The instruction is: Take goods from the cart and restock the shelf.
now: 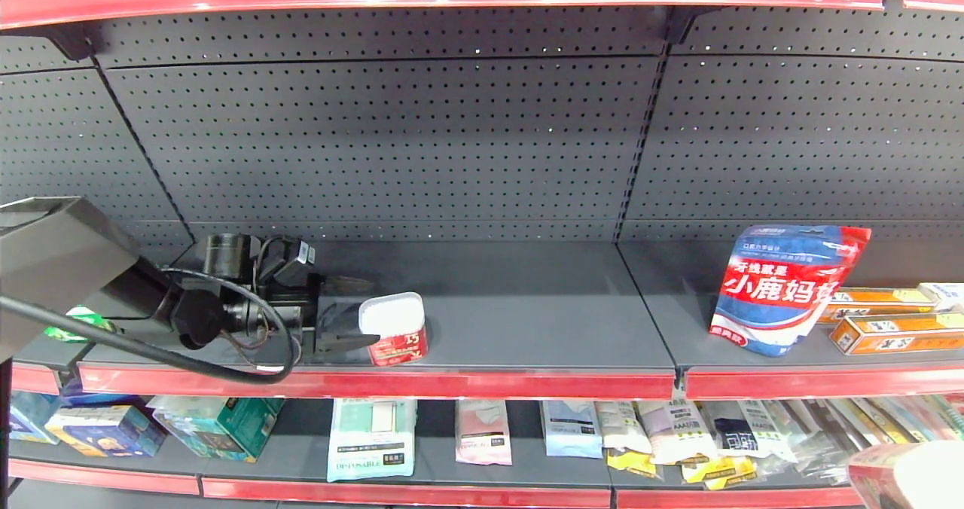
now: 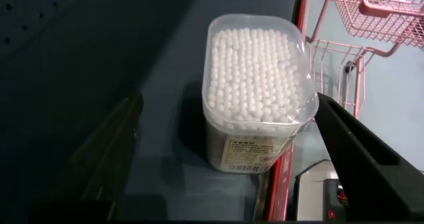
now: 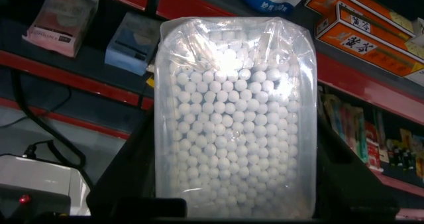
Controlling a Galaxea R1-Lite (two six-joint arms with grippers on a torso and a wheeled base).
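You'll find bold white characters on the red-and-blue pouch (image 1: pixel 783 291), far right of the left claw (image 1: pixel 365 311). Capital lettering marks the pale pack (image 1: pixel 371 437) below it. The label on the tub (image 1: pixel 395 328) is too small to read.

The head camera faces the shelf (image 1: pixel 527 313) squarely from mid distance, tilted slightly down. The left wrist camera looks out along the left gripper (image 2: pixel 228 105), close on the swab box (image 2: pixel 258 85) just past its spread fingertips. The head view shares that box. The right wrist camera sits tight behind the second swab box (image 3: pixel 235 111) clamped in the right gripper (image 3: pixel 238 174). It shares the orange cartons (image 3: pixel 361 28) beyond with the head view.
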